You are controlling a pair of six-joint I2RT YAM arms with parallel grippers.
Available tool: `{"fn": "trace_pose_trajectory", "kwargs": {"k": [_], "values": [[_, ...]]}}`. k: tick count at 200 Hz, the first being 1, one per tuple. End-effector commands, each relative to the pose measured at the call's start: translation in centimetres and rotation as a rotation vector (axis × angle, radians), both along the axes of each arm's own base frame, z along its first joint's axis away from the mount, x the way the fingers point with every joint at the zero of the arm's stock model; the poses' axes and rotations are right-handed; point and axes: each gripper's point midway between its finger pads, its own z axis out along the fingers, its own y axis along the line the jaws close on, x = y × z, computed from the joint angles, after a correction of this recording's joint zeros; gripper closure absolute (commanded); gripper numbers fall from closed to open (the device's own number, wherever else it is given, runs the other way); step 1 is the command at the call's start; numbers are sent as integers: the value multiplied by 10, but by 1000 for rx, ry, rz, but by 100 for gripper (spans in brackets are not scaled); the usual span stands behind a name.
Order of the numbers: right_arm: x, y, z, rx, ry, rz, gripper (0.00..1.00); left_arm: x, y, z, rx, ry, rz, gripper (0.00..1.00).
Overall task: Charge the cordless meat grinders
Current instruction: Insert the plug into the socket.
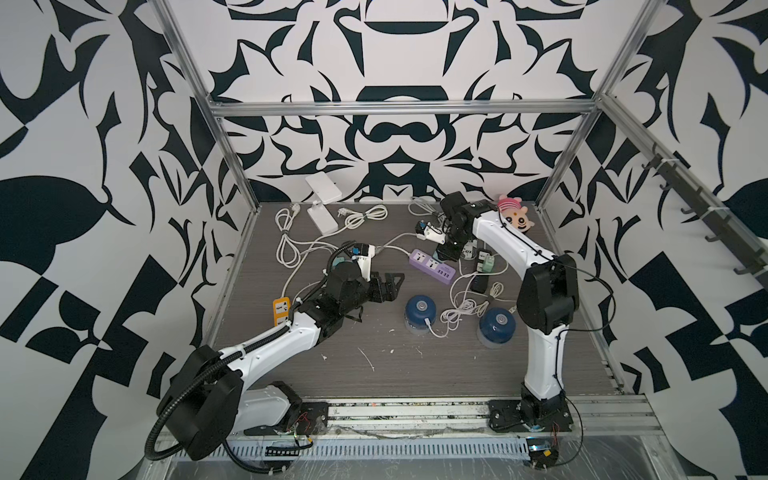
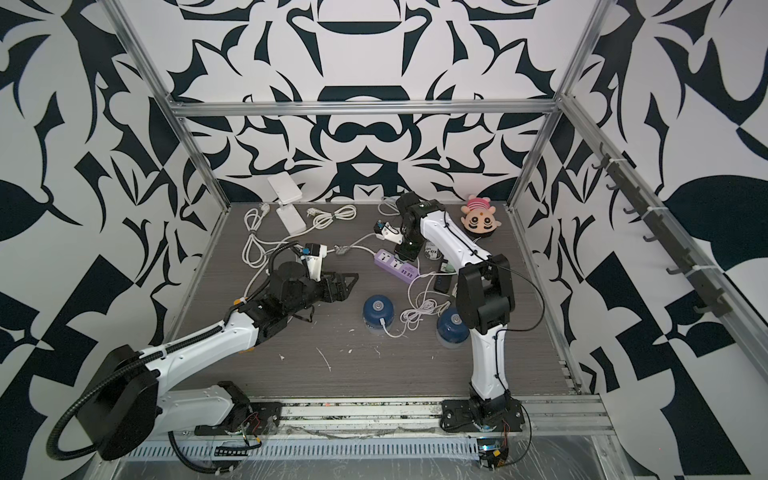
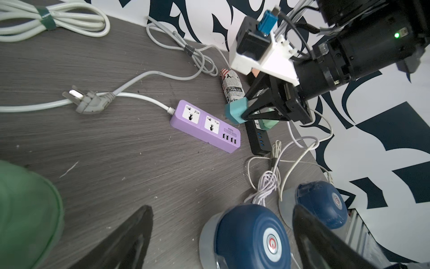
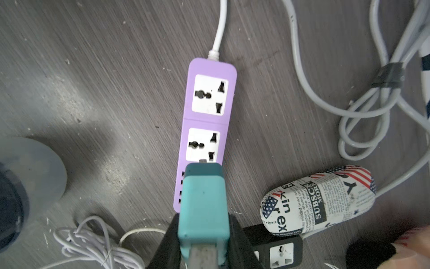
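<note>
Two navy meat grinders (image 1: 419,311) (image 1: 496,324) stand at the front right of the table, seen in both top views (image 2: 377,309) (image 2: 451,326). A white cable (image 1: 434,332) reaches the nearer one. A green grinder (image 3: 23,209) sits blurred beside my left wrist. My left gripper (image 1: 395,286) (image 3: 223,207) is open and empty, hovering just left of the nearer navy grinder (image 3: 251,237). My right gripper (image 1: 446,249) (image 4: 203,228) is shut on a teal plug block (image 4: 202,198), whose metal tip hangs over the edge of the purple power strip's socket nearest the USB ports.
A black power strip (image 3: 258,139) and a newspaper-print pouch (image 4: 318,200) lie beside the purple strip. Loose white cables (image 1: 461,311) tangle between the navy grinders. An orange power strip (image 1: 281,311) lies left, a pink plush (image 1: 515,216) back right, coiled cords (image 1: 286,237) back left.
</note>
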Motion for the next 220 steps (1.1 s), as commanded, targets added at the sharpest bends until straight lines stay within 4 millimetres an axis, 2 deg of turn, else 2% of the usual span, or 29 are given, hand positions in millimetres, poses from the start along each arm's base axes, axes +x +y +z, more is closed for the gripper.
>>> {"fn": "trace_pose_trajectory", "kwargs": {"k": [1, 78, 220], "values": [[-1, 2, 21, 21, -16, 37, 100, 7, -7, 2, -2, -55, -18, 4], [10, 8, 6, 15, 19, 39, 100, 7, -6, -9, 0, -29, -3, 4], [19, 2, -15, -51, 33, 10, 100, 2, -1, -23, -14, 23, 23, 4]]}}
